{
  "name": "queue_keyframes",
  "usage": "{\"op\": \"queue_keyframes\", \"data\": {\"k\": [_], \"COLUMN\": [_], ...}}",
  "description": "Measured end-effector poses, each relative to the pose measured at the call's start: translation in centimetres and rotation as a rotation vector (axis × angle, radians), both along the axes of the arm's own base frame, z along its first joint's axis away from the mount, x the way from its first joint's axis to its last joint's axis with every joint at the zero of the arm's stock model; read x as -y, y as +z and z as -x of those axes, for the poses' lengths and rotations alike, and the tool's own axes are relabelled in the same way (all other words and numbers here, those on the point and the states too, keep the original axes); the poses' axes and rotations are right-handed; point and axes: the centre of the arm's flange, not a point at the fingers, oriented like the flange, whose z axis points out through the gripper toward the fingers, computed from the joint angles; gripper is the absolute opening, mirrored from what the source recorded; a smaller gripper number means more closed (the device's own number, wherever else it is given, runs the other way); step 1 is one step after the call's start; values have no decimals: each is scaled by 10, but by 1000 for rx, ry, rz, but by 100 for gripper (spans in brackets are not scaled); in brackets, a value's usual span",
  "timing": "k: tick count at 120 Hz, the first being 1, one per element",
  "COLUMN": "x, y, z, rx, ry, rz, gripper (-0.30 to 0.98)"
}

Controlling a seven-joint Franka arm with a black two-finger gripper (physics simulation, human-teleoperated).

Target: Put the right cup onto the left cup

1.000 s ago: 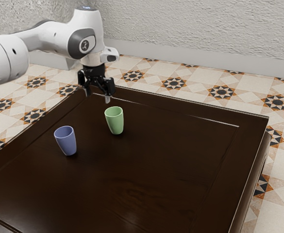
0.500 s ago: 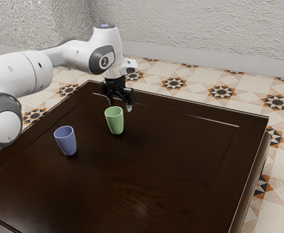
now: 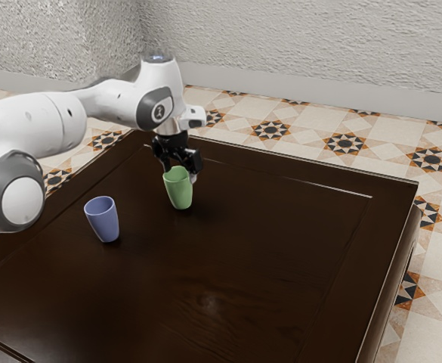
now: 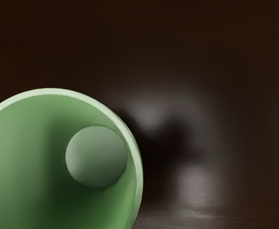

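The gripper (image 3: 180,175) hangs unclenched, fingers apart, at the rim of the green cup (image 3: 180,193), the blue cup (image 3: 105,224) upright on the table (image 3: 266,249).

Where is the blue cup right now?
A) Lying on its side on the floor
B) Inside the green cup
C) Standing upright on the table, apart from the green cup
C: the blue cup stands upright on the dark table, with bare tabletop between it and the green cup.
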Motion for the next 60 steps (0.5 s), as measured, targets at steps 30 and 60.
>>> {"op": "queue_keyframes", "data": {"k": [30,60], "x": [1,-2], "y": [-16,-21], "z": [-13,-25], "rx": [31,65], "ry": [-30,-53], "rz": [10,14], "gripper": [69,69]}}
